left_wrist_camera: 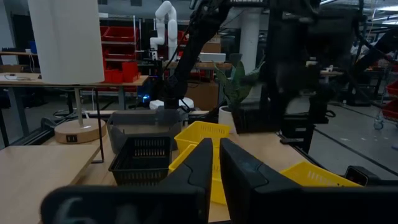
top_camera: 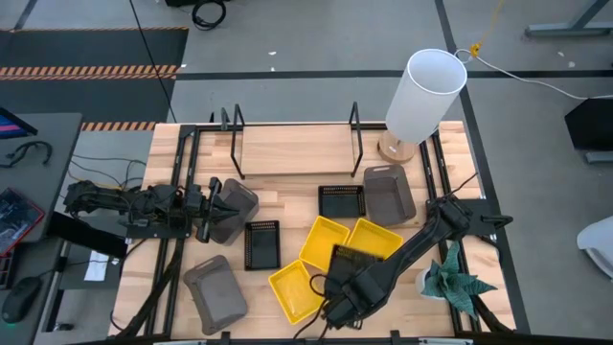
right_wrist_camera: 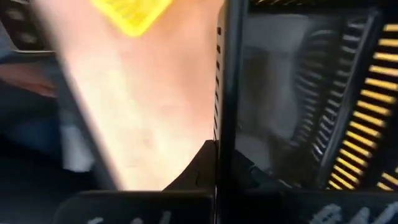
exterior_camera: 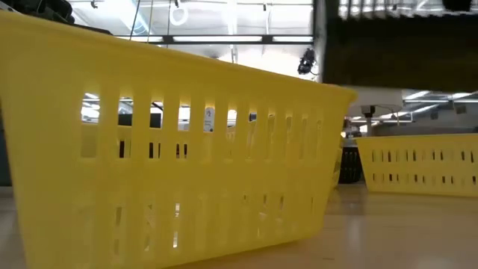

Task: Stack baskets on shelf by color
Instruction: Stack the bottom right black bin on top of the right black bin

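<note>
The right gripper (top_camera: 337, 284) is seen low over the table's near edge, its jaws clamped on the wall of a black basket (top_camera: 352, 261) held in the air over two yellow baskets (top_camera: 369, 237). The left gripper (top_camera: 222, 204) is held at a gray basket (top_camera: 235, 209), fingers (left_wrist_camera: 202, 165) nearly together. The shelf (top_camera: 292, 149) stands behind, bare.

The light wooden surface (top_camera: 287, 216) carries the shelf (top_camera: 295, 150) along its far edge, with nothing on its board. Beside the shelf stands a white lamp (top_camera: 421, 101). On the surface lie three yellow baskets (top_camera: 324, 240), gray baskets (top_camera: 390, 192), including one near the front-left corner (top_camera: 215, 293), and black baskets (top_camera: 341, 200). A potted plant (top_camera: 450, 283) stands at the front right.
</note>
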`<move>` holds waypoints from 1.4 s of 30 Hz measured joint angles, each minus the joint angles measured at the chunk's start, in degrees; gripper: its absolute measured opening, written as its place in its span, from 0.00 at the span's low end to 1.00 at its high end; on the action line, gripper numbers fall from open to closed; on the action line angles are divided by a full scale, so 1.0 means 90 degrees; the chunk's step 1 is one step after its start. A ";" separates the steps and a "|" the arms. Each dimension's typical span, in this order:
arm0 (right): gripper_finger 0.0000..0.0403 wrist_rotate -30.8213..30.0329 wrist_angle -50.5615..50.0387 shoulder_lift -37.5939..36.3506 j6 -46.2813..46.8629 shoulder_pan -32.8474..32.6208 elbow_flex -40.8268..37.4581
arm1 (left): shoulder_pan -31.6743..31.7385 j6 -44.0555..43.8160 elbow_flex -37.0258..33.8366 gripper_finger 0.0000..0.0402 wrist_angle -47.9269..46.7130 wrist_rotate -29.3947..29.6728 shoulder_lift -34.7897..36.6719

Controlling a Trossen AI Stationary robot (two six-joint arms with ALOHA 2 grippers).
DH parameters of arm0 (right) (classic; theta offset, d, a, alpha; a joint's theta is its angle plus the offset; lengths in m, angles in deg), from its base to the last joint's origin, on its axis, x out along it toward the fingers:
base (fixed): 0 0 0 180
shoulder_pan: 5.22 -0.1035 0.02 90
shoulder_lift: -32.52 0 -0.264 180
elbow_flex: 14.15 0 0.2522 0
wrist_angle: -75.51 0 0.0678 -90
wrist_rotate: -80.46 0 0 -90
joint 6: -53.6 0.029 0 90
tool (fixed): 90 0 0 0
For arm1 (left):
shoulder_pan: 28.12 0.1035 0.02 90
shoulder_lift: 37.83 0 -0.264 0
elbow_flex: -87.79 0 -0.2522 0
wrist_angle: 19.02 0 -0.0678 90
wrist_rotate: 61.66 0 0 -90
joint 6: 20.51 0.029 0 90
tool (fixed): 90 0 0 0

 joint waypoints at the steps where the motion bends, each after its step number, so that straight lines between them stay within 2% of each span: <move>1: 0.01 -0.0255 -0.0284 0.0000 -0.0299 0.0004 0.0120 | 0.0001 0.0000 -0.0001 0.09 -0.0001 -0.0002 0.0000; 5: 0.01 -0.1119 -0.0599 0.0000 -0.2007 0.0087 0.0242 | -0.0001 -0.0001 0.0001 0.07 -0.0002 -0.0002 0.0000; 9: 0.01 -0.1547 -0.0593 0.0000 -0.3266 0.0361 0.0084 | -0.0001 0.0000 0.0000 0.07 -0.0002 -0.0001 0.0000; 15: 0.01 -0.1601 -0.0338 -0.0203 -0.4325 0.1093 -0.0392 | -0.0001 0.0000 -0.0001 0.09 -0.0001 0.0000 0.0000; 21: 0.01 -0.1236 0.0145 -0.0373 -0.5270 0.1734 -0.0936 | 0.0001 -0.0002 0.0002 0.09 -0.0004 -0.0002 0.0000; 29: 0.01 -0.1080 0.0707 -0.0975 -0.5722 0.2584 -0.2061 | -0.0001 0.0000 -0.0001 0.07 -0.0012 0.0000 0.0000; 34: 0.01 -0.1056 0.1464 -0.1386 -0.5840 0.3016 -0.2935 | 0.0001 0.0000 0.0002 0.09 -0.0012 -0.0002 0.0000; 42: 0.02 -0.0744 0.1989 -0.1634 -0.5491 0.3349 -0.3721 | 0.0001 -0.0002 0.0002 0.08 -0.0014 -0.0001 0.0000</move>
